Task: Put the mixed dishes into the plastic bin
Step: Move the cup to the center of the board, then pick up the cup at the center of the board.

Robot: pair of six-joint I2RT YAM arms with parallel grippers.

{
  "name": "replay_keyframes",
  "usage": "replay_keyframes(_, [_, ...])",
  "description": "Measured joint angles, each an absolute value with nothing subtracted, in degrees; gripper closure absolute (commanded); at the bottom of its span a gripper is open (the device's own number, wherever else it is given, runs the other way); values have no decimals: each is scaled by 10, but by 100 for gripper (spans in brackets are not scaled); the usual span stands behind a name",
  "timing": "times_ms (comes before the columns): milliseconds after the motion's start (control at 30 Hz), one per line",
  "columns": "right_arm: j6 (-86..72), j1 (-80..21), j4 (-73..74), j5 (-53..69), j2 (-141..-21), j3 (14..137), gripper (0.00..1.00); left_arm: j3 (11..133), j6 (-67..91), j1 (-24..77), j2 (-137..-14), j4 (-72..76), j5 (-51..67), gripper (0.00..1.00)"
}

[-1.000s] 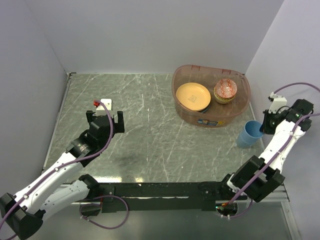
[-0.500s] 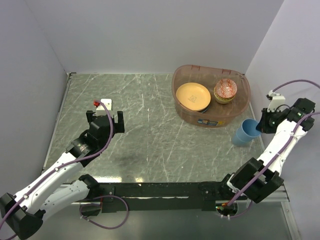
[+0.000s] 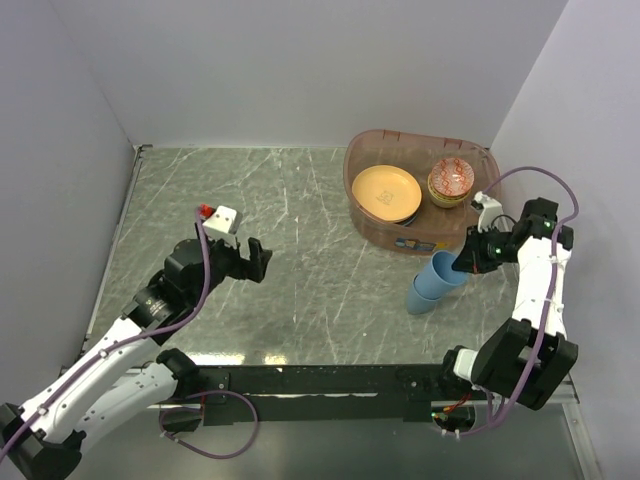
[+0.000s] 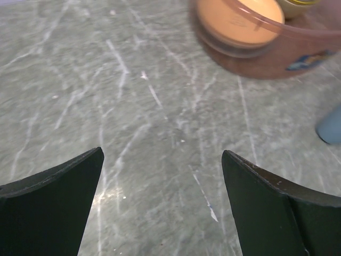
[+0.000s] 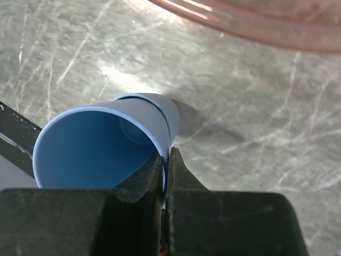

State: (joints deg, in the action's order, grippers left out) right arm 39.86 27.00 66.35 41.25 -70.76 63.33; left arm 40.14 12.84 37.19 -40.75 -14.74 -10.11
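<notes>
The light blue cup (image 3: 432, 282) hangs tilted over the table, just in front of the plastic bin (image 3: 428, 243), mouth toward my right gripper (image 3: 466, 262). That gripper is shut on the cup's rim, one finger inside and one outside. The right wrist view shows the cup (image 5: 101, 144) pinched in the gripper (image 5: 166, 154), with the bin wall (image 5: 250, 21) above. Inside the bin lie the yellow-orange plate (image 3: 385, 192) and the red-patterned bowl (image 3: 451, 181), stacked on another dish. My left gripper (image 3: 245, 268) hovers open over the left half of the table, its jaws wide apart and holding nothing (image 4: 162, 153).
Grey walls close in the marbled table (image 3: 300, 220) on the left, back and right. The left wrist view shows the bin (image 4: 277, 56) with the plate (image 4: 240, 18) at the top right and a piece of the cup (image 4: 331, 127) at the right edge.
My right gripper has carried the cup left from the table's right side, lowering it slightly and tilting it in front of the bin. My left arm has moved a little right and turned toward the bin.
</notes>
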Motion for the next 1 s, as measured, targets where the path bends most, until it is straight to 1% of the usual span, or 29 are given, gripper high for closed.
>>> replay_keyframes(133, [387,255,662,413,-702,645,100,401,122,372,-426,-142,-55,1])
replay_keyframes(233, [386,253,672,411,-702,675,100,401,117,372,-439,-144,-38,1])
replay_keyframes(633, [370,253,702,420,-696,819,100,401,114,372,-440,-144,-28,1])
replay_keyframes(800, [329,253,685,425,-719,867,100,401,114,372,-440,-144,-31,1])
replay_keyframes(1000, [248,253,621,428,-777,906,100,401,112,372,-440,-145,-41,1])
